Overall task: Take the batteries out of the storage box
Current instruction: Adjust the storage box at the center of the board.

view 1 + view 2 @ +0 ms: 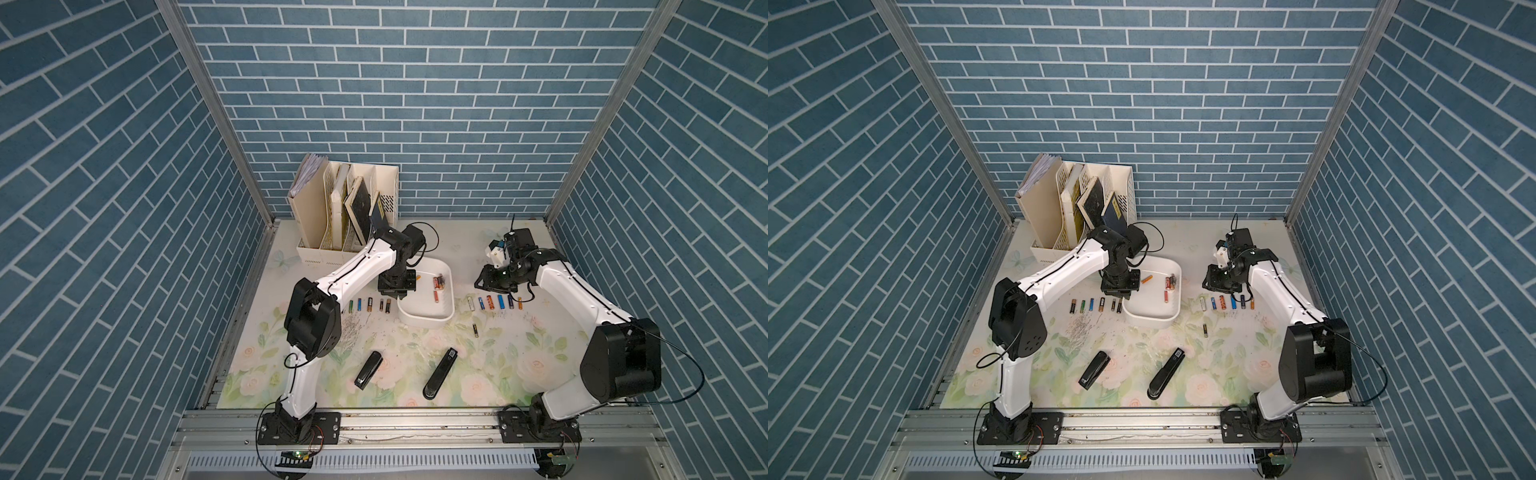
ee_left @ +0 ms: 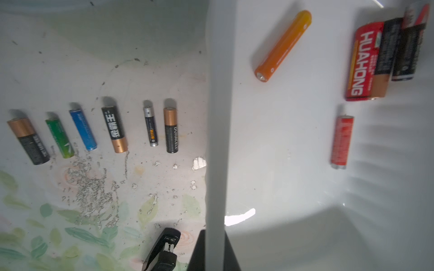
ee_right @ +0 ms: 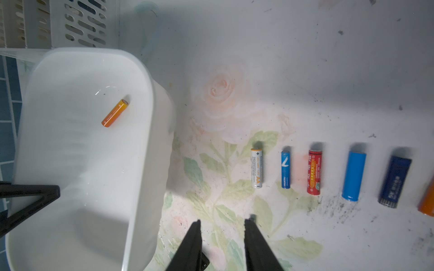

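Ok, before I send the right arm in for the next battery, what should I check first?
1. Left claw clamped on the storage box wall: ok.
2. Right claw open, empty: ok.
3. Right claw over the box: not ok, it hangs over the table beside it.
4. Orange battery lies apart from the others on the box floor: ok.
5. Red HUAHONG battery free of neighbours: not ok, it touches black batteries.
6. Bare table between box and white battery for setting down: ok.
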### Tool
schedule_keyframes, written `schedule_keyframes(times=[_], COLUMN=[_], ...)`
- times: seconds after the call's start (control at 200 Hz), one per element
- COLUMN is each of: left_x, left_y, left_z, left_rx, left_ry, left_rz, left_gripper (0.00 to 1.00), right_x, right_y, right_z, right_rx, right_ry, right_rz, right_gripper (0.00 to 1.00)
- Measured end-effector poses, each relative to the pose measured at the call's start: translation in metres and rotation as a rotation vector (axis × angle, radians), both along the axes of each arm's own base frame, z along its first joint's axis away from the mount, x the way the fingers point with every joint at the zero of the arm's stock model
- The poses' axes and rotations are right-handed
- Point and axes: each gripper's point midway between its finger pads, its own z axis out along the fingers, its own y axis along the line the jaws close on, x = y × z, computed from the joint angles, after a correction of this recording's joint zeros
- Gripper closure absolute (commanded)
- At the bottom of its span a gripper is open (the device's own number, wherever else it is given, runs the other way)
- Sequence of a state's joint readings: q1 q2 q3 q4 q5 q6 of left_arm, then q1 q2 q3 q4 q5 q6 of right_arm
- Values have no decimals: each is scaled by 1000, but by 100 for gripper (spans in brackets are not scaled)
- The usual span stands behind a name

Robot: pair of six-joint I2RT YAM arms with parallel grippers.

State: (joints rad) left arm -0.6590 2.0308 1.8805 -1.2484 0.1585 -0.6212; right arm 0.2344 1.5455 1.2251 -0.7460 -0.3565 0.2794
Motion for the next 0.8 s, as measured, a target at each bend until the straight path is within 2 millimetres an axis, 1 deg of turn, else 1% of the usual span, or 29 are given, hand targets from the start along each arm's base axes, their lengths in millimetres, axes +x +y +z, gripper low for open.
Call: schedule_keyframes(times=[0.065, 0.145, 0.215, 0.295, 0.405, 0.585, 0.675, 0.8], left_x=[-3, -10, -16, -16, -3, 12, 17, 15], left_y=[-8, -17, -20, -18, -11, -1, -3, -12], left_z=[-3, -7, -9, -10, -12, -19, -24, -42], left_rx=[-84, -228, -337, -390, -349, -244, -216, -182], left_ry=[17, 48, 70, 77, 19, -86, -115, -112], left_rz=[3, 20, 47, 70, 92, 123, 122, 98], left_gripper=[100, 100, 100, 100, 100, 100, 100, 100], right_x=[-3, -7, -8, -8, -8, -9, -10, -7], right_y=[-1, -2, -3, -4, -4, -5, -5, -5], right_z=[-5, -10, -10, -7, -3, -3, -3, 3], right_rx=[-3, -6, -8, -6, -2, -4, -6, -5], right_ry=[14, 26, 27, 18, 5, 10, 13, 7], right_rz=[-1, -2, -6, -8, -9, -10, -10, -10], right_gripper=[66, 66, 66, 66, 66, 66, 66, 66])
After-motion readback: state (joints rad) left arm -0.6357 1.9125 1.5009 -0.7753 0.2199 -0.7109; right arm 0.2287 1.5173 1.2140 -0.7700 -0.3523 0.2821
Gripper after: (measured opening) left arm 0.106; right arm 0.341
